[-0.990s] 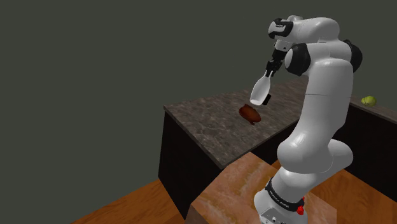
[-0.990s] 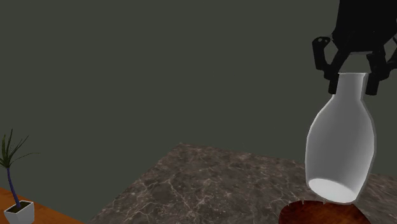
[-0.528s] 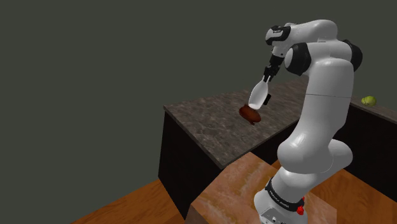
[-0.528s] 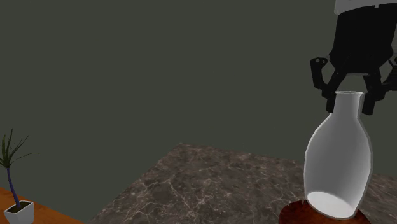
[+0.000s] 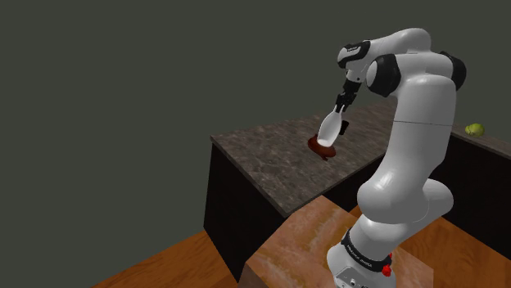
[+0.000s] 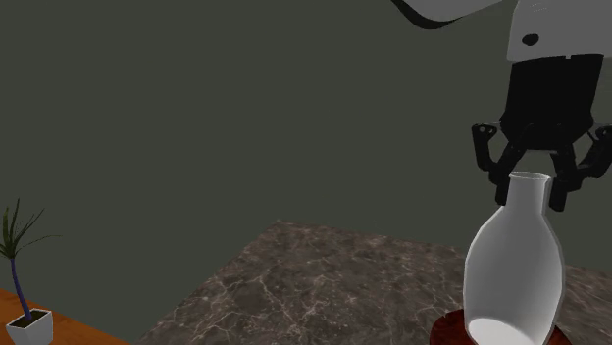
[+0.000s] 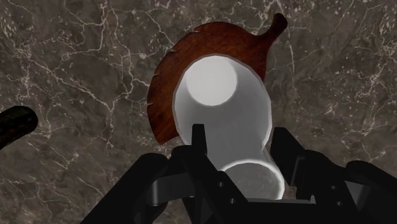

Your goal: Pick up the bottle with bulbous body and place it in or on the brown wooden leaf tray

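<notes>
Hand [image 6: 535,196]: black, pointing down, clasping the bottle [image 6: 515,274] at its neck between both fingers [image 7: 198,143].

Bottle: white, bulbous, leaning in the shoulder view with its neck toward one o'clock. Its base is sitting over the tray [image 7: 172,76]; contact cannot be told.

Tray: reddish-brown, leaf-shaped, lying flat on the surface [image 5: 270,159].

Surface: dark veined stone, carrying the tray.

Plant [image 6: 20,284]: potted, standing at eight o'clock in the second exterior view, well apart.

Green item [image 5: 474,129]: sitting at three o'clock in the shoulder view, far off.
</notes>
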`<state>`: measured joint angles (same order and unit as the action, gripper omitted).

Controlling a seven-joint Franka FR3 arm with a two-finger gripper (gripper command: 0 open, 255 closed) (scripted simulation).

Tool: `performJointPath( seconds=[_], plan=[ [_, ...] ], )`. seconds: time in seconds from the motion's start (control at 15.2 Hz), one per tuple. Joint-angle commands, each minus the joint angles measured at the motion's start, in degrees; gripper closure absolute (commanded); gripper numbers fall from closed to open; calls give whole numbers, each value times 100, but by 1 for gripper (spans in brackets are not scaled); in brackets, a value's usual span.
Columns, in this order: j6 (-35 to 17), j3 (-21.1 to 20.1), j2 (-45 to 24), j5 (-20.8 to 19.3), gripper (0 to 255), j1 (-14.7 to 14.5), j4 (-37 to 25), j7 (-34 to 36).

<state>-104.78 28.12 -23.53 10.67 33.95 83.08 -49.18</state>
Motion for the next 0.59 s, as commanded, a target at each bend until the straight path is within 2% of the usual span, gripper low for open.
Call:
performJointPath(
  seconds=[0.0, 0.53],
  plan=[
    [-156, -6, -15, 13, 255, -5, 138, -17],
    [-223, -10, -23, 19, 255, -9, 197, -22]
  ],
)
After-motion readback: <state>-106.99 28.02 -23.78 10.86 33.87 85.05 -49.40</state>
